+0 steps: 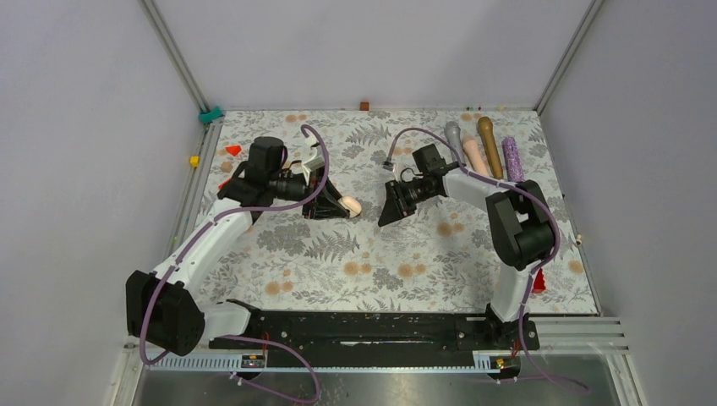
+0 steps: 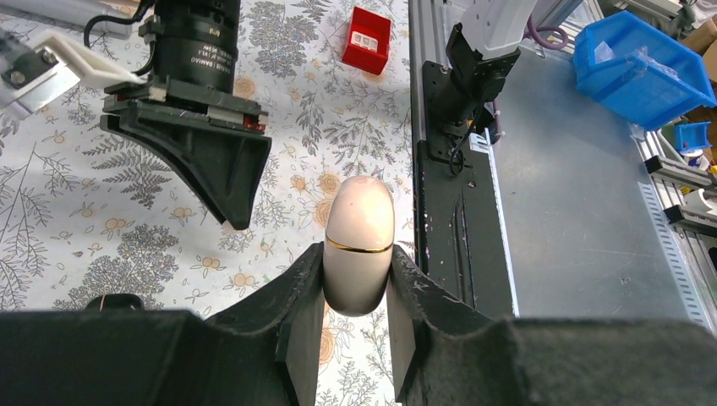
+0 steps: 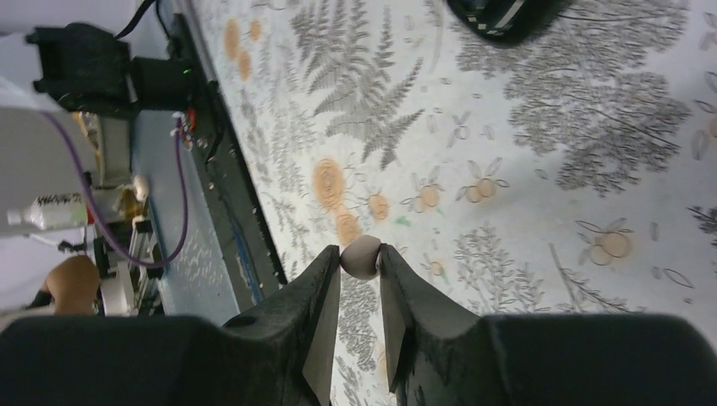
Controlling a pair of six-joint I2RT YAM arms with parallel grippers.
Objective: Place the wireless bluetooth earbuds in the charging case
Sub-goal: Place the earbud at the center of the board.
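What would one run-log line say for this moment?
left end effector: shut on charging case | case: closed along gold seam | right end effector: shut on small pale piece

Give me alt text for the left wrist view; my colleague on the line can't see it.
The left gripper is shut on a closed, egg-shaped pale-pink case with a gold seam, floral tablecloth behind it. The right gripper hangs at upper left; a small red block lies beyond.

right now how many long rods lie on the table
4, side by side far right: grey rod, pale-pink rod, brown rod, purple rod; the right arm may hide more.
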